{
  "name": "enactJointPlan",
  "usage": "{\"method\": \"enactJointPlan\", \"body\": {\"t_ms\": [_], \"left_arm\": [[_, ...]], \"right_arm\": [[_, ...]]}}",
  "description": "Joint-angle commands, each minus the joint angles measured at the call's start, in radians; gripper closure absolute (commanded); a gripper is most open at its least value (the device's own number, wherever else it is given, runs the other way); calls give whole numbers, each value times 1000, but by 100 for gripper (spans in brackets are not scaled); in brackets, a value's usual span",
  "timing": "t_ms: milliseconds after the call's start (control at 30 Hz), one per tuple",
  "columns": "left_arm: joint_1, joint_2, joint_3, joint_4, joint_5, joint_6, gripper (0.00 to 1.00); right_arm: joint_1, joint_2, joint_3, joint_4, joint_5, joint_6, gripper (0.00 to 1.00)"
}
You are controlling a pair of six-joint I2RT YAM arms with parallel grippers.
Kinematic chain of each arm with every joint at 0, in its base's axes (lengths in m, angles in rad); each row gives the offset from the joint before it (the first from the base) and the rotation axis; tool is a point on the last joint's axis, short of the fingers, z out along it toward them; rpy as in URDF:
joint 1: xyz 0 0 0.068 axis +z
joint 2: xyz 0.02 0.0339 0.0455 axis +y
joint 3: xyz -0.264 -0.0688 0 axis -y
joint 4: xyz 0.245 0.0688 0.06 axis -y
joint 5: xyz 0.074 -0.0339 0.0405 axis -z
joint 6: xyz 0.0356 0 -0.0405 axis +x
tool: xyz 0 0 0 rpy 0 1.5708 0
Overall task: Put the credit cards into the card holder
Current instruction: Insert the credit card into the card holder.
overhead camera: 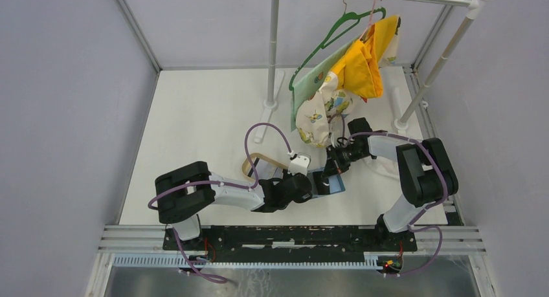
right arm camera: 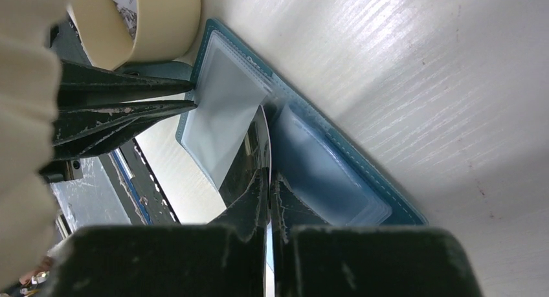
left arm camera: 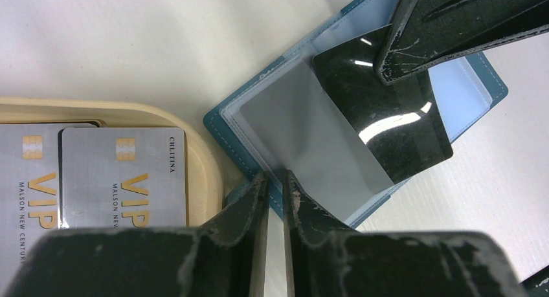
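A robotics lab test cell, not a home or shop. Boxed in by plain grey panels [overhead camera: 58,116] on metal framing, with a white tabletop [overhead camera: 194,116] inside. Two black-and-white robot arms [overhead camera: 220,193] bolted to an aluminium rail [overhead camera: 291,242] at the near edge, purple cables [overhead camera: 266,125] looping off them. Loose wiring [overhead camera: 390,264] and small connectors showing below the rail. Set out as a prop: a metal clothes rack [overhead camera: 274,51] hung with hangers and bright children's clothes [overhead camera: 366,64].
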Motion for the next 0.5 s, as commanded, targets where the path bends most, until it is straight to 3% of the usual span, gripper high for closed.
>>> {"method": "enactJointPlan", "body": {"t_ms": [0, 467], "left_arm": [[1, -14, 13, -12, -26, -3, 80], [1, -18, 16, -10, -21, 0, 80]], "right_arm": [[2, -37, -37, 29, 151, 16, 100], [3, -31, -74, 69, 169, 91, 97]]}}
